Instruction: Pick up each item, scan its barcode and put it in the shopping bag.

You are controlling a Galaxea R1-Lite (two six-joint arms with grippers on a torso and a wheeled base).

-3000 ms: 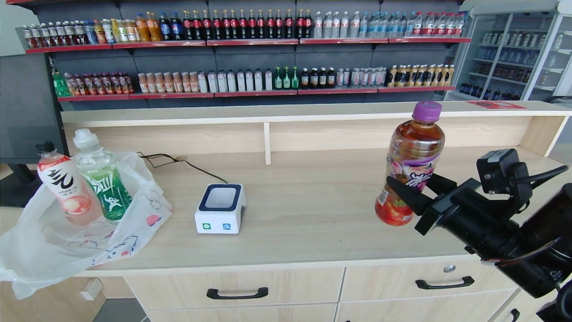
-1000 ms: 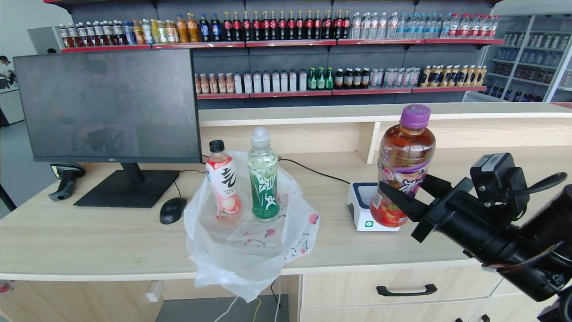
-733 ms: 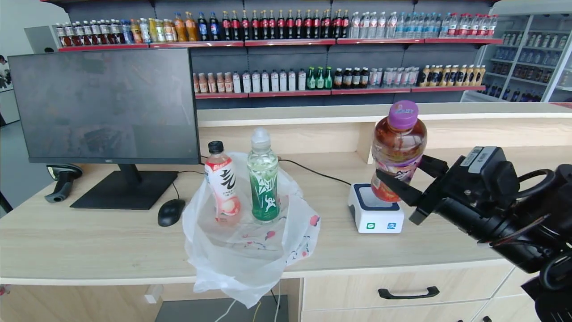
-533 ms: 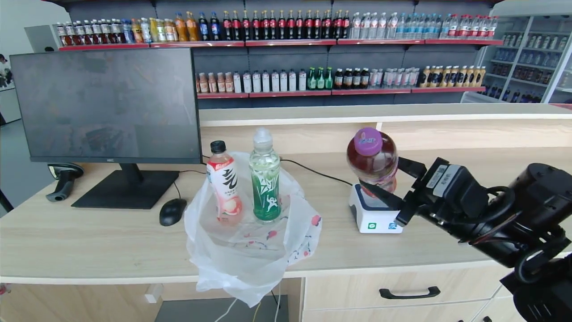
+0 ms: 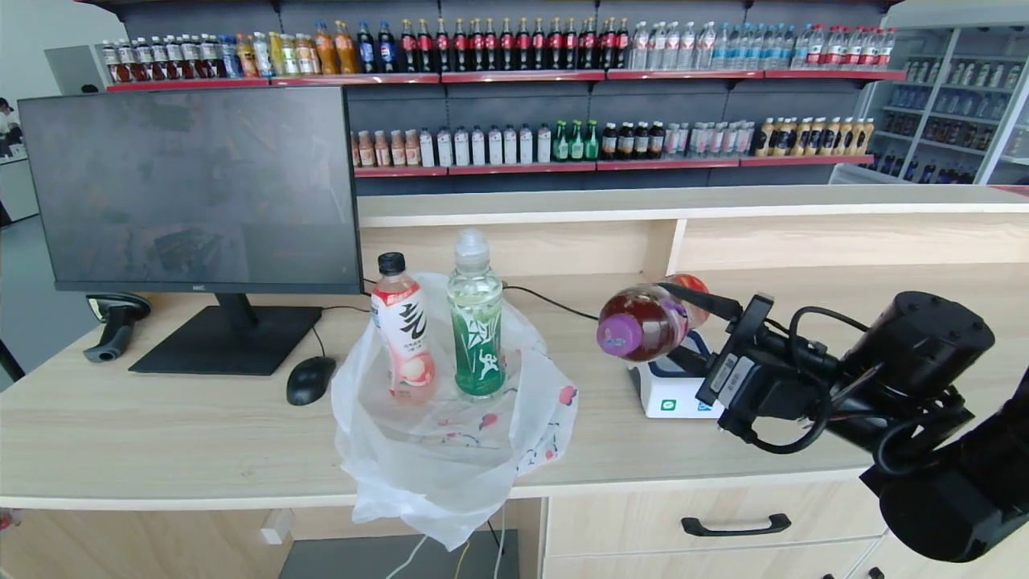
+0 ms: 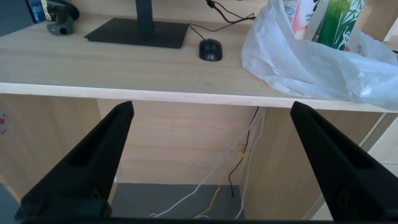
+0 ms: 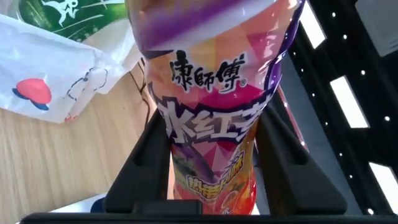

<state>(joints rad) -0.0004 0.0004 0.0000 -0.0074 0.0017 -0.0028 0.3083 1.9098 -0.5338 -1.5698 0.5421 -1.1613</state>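
My right jaws pinch the purple-capped bottle (image 5: 647, 326) on its side just above the scanner (image 5: 674, 396), presumably to show its barcode, near the shopping bag (image 5: 450, 458); my left jaws hang spread.

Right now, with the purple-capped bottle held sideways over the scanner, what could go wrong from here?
1. The right tool grips the purple-capped bottle around its lower half, so the capped end overhangs; it might slip onto the scanner.
2. The green bottle and pink bottle stand upright in the shopping bag; swinging across could topple them.
3. The bag drapes over the counter edge; added weight might drag it off.
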